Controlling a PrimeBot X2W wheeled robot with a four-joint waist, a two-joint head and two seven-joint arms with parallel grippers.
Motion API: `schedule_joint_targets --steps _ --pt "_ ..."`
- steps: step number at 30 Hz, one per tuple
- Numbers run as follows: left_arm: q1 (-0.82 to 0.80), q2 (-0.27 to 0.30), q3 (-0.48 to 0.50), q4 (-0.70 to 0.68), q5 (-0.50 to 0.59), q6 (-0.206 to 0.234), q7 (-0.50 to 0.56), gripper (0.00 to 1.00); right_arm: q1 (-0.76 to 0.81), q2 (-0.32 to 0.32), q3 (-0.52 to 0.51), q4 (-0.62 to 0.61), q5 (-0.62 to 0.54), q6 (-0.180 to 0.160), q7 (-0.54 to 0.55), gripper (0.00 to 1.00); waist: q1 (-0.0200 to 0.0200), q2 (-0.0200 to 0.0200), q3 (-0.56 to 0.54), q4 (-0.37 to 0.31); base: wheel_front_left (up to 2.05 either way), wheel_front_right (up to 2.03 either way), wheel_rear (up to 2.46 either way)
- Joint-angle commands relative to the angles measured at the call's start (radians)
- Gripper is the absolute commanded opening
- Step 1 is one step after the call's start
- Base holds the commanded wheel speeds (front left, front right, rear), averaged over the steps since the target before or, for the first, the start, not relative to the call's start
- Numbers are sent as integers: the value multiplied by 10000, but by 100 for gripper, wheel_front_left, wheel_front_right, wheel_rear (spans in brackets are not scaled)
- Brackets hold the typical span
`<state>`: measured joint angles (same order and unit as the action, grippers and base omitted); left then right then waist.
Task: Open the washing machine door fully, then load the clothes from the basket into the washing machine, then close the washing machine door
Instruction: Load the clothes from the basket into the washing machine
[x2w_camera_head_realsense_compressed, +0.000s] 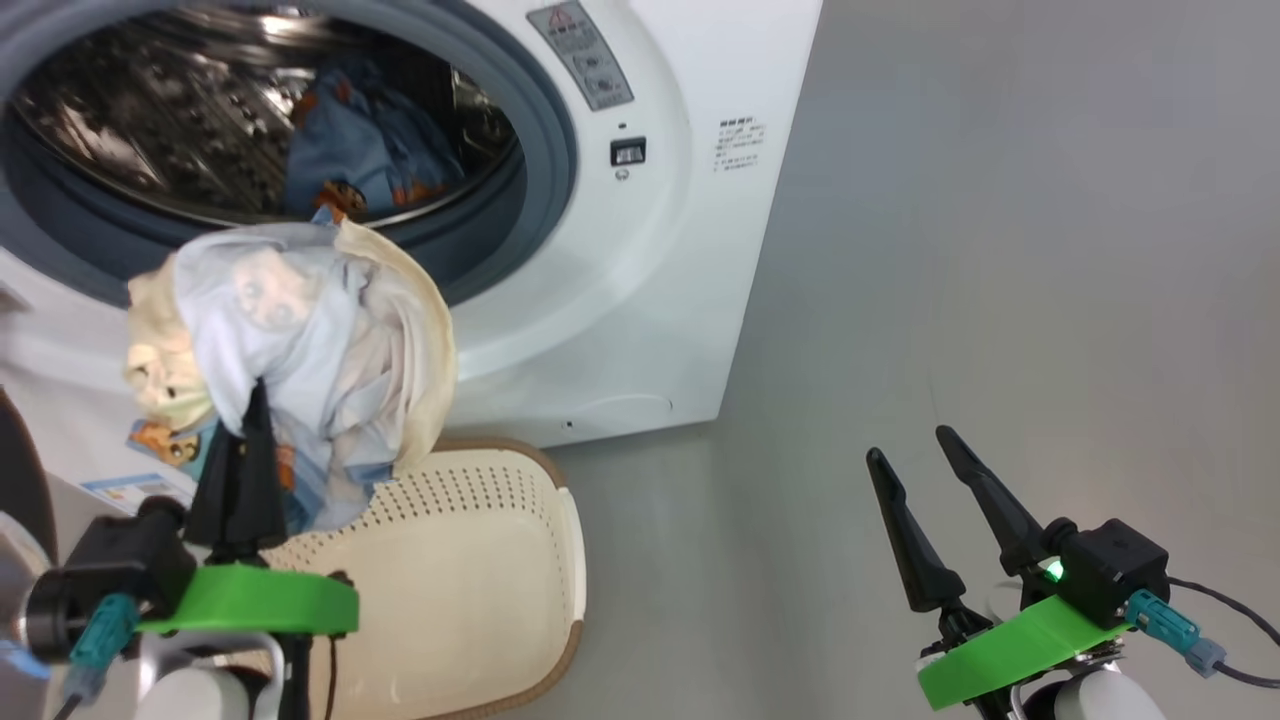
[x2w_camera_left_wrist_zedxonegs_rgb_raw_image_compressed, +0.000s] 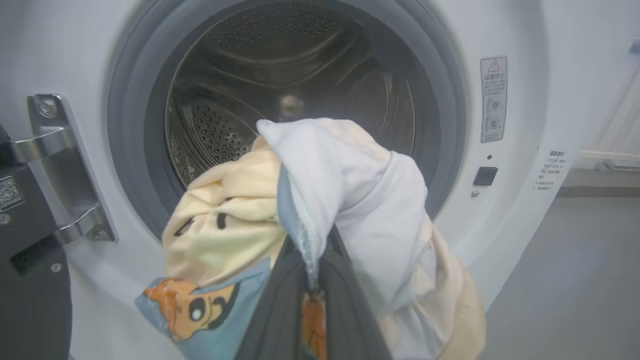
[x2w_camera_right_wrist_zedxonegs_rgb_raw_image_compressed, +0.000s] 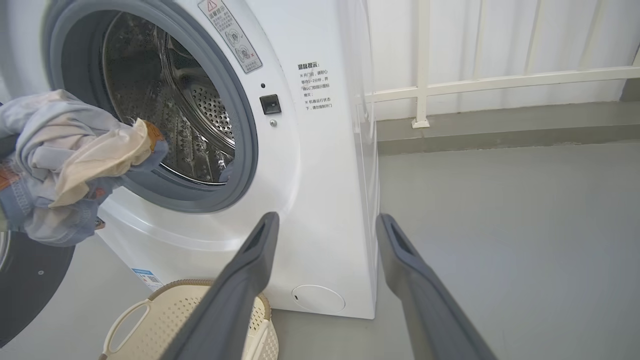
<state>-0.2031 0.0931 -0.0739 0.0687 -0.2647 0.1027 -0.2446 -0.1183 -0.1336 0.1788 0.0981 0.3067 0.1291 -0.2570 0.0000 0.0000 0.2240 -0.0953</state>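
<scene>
Left gripper (x2w_camera_head_realsense_compressed: 256, 400) is clamped shut on a bundle of clothes (x2w_camera_head_realsense_compressed: 310, 330) (cream, pale blue, some orange-print blue), held just in front of the washing machine (x2w_camera_head_realsense_compressed: 690, 250), at the lower lip of its gasket (x2w_camera_head_realsense_compressed: 550, 150). One blue garment (x2w_camera_head_realsense_compressed: 370, 140) is already in the drum (x2w_camera_left_wrist_zedxonegs_rgb_raw_image_compressed: 280, 75). Basket (x2w_camera_head_realsense_compressed: 575, 560) below the gasket looks empty. Door (x2w_camera_right_wrist_zedxonegs_rgb_raw_image_compressed: 25, 280) hangs open left of it. Right gripper (x2w_camera_head_realsense_compressed: 910, 444) is spread wide and empty, well right of the machine. Cloth looks light and floppy. The pinch is mid-bundle, so loose tails could snag the gasket.
</scene>
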Motion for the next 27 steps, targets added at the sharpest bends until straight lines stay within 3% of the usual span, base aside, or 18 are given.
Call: schedule_joint_targets --steps 1,13,27 --pt "100 355 370 -540 143 121 77 0 99 -6 196 -207 40 16 -48 100 0 0 -389 81 0 0 0" --pt "1709 837 777 -1803 413 671 468 0 580 -67 275 -258 -52 16 -48 100 0 0 -1242 111 0 0 0" --pt "2928 755 747 -2176 422 981 593 0 952 -156 209 -285 -31 16 -48 100 0 0 -1567 210 0 0 0"
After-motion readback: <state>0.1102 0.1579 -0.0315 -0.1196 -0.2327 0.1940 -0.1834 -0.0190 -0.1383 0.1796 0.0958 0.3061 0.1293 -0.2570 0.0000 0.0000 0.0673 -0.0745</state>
